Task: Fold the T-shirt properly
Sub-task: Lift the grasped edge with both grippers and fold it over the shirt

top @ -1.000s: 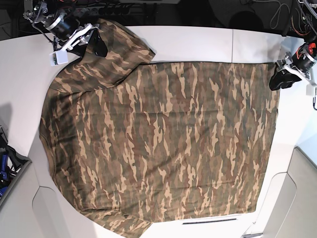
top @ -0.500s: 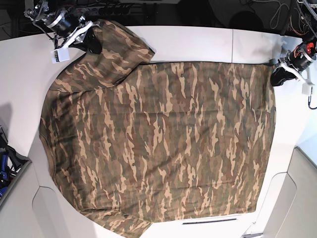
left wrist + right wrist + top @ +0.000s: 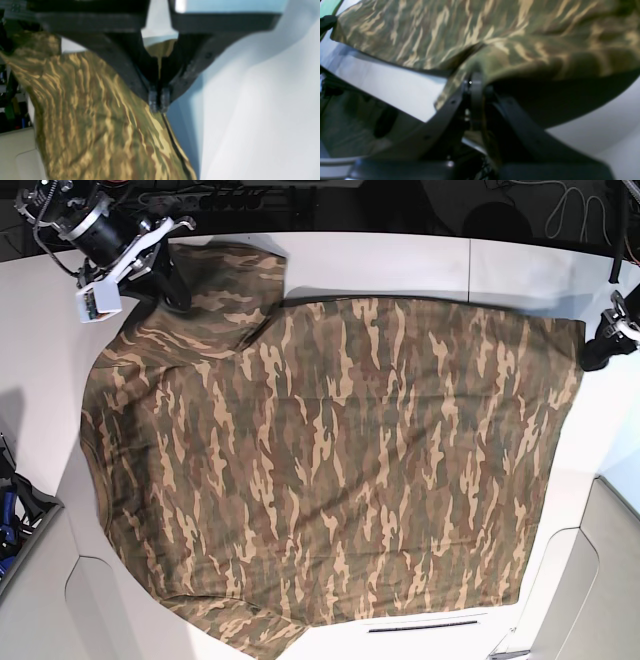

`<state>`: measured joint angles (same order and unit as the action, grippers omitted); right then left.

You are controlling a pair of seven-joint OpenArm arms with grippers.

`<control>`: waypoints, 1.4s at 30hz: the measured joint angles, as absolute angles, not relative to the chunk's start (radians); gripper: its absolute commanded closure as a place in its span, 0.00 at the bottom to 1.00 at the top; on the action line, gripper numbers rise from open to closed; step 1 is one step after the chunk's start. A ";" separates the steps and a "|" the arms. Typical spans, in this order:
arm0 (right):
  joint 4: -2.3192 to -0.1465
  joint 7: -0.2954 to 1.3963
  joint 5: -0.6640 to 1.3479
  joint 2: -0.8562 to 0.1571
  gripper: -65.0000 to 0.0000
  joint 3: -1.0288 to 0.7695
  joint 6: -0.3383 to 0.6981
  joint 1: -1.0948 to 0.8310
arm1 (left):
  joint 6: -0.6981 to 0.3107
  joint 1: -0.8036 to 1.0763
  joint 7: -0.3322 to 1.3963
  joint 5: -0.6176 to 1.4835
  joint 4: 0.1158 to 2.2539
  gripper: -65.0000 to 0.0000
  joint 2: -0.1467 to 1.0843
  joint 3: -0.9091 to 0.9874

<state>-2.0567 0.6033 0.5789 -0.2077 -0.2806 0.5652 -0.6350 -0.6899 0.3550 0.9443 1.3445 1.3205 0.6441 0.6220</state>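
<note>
The camouflage T-shirt (image 3: pixel 330 460) is spread over the white table (image 3: pixel 400 265), its back edge lifted. My left gripper (image 3: pixel 596 357) is at the table's right side, shut on the shirt's upper right corner. In the left wrist view, its fingertips (image 3: pixel 158 101) pinch the cloth edge (image 3: pixel 87 125). My right gripper (image 3: pixel 172 280) is at the upper left, shut on the shirt's shoulder. In the right wrist view, its black fingers (image 3: pixel 475 85) close on a lifted fold of the cloth (image 3: pixel 495 30). The neck label is hidden.
The shirt's lower edge lies near the table's front edge (image 3: pixel 420 625). A dark bin with blue items (image 3: pixel 10 510) stands at the left. Cables and dark gear (image 3: pixel 230 195) run behind the table's back edge.
Both grippers have moved outward with the cloth. The right corner is pulled further right, the shoulder further up and left. The shirt lies tauter and wider.
</note>
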 measured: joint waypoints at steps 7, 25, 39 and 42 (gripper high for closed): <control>-2.072 0.607 0.587 -0.207 1.00 -0.354 0.570 -0.509 | -0.690 0.325 0.882 1.343 1.348 1.00 0.667 0.643; -1.416 0.610 0.500 -0.202 1.00 -0.335 0.577 0.187 | -0.582 -0.092 0.485 0.667 1.307 1.00 0.667 0.232; -1.149 0.705 0.471 -0.202 0.60 -0.265 0.565 0.377 | -0.554 -0.244 0.437 0.591 1.005 0.60 0.622 0.190; -1.172 0.791 0.470 -0.196 0.60 -0.308 0.565 0.369 | -0.554 -0.245 0.449 0.595 1.005 0.60 0.624 0.220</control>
